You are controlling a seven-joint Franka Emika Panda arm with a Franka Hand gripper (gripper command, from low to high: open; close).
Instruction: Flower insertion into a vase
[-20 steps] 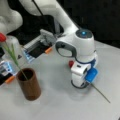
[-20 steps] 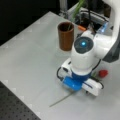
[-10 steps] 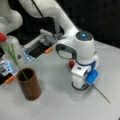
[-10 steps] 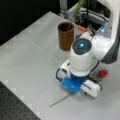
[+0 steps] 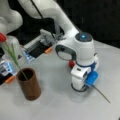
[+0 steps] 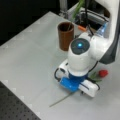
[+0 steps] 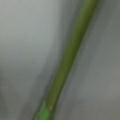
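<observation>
The dark-brown vase (image 5: 29, 83) stands at a front view's lower left, and it shows near the top in a front view as the vase (image 6: 65, 35). One red flower (image 5: 2, 37) stands in it, its stem leaning left. Another flower lies flat on the table: its red bloom (image 6: 103, 73) sticks out on one side of the arm and its thin stem (image 5: 102, 94) on the other. My gripper (image 5: 79, 86) is down at the table right over this stem, its fingers hidden under the hand. The wrist view is filled by the green stem (image 7: 67, 62) running diagonally, very close.
A grey and black fixture with orange tabs (image 5: 40, 47) stands behind the vase. Blue-lit equipment (image 5: 6, 68) sits at the left edge. My own white robot base (image 5: 8, 17) is at the top left. A dark perforated board (image 6: 15, 105) borders the table.
</observation>
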